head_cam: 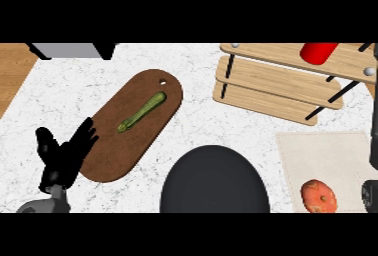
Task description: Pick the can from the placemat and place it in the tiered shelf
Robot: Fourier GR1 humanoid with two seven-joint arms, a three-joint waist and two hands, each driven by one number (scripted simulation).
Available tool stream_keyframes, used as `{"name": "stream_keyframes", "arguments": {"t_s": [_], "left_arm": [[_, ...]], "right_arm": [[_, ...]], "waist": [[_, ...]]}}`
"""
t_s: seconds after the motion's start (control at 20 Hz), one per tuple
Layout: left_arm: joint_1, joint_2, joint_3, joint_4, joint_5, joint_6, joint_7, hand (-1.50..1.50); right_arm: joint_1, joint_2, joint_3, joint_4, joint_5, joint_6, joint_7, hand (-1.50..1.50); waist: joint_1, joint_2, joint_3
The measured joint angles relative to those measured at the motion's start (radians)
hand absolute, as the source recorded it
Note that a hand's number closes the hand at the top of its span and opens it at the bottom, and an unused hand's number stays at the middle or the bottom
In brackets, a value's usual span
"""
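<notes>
Red can (319,51) up on the top tier of the wooden tiered shelf (277,82), at the worktop's (88,95) far right, well apart from the beige placemat (325,152). Left robot hand (65,152) spread, resting at the edge of the brown cutting board (111,150) (green vegetable (142,112) lying on it). Right robot hand (371,194) only a dark sliver at the right edge; spread or pressed together, cannot tell. Orange fruit (319,196) on the placemat, dark plate (214,182) beside it.
</notes>
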Motion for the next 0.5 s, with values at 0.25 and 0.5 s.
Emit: {"name": "stream_keyframes", "arguments": {"t_s": [0.25,0.5], "left_arm": [[0.000,-0.002,0.003,0.008,-0.005,0.001,-0.008,0.00],[0.003,-0.005,0.002,-0.007,-0.004,0.002,0.009,0.00]], "right_arm": [[-0.030,0.016,-0.070,-0.035,-0.085,-0.067,0.019,-1.50],[-0.029,-0.035,-0.123,-0.066,-0.102,-0.150,0.030,-1.50]], "waist": [[-0.002,-0.001,0.000],[-0.004,-0.001,-0.001]]}}
